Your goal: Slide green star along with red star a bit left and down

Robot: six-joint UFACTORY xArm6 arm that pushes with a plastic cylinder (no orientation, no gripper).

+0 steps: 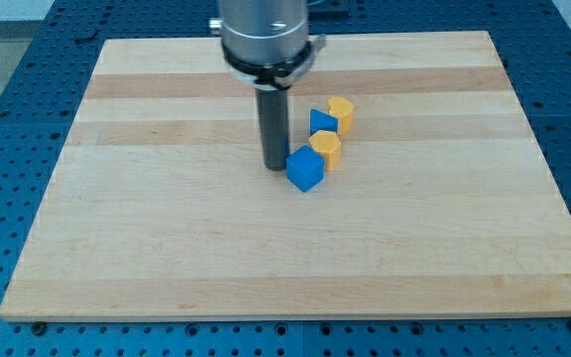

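Observation:
No green star and no red star show in this view; they may be hidden behind the arm, I cannot tell. My tip (274, 167) rests on the board just left of a blue cube (304, 170), close to touching it. A yellow block (326, 147) sits against the cube's upper right. Above it are a blue triangular block (321, 121) and a second yellow block (342, 112), side by side.
The wooden board (167, 248) lies on a blue perforated table (28, 79). The arm's grey body (264, 35) covers part of the board's top edge near the middle.

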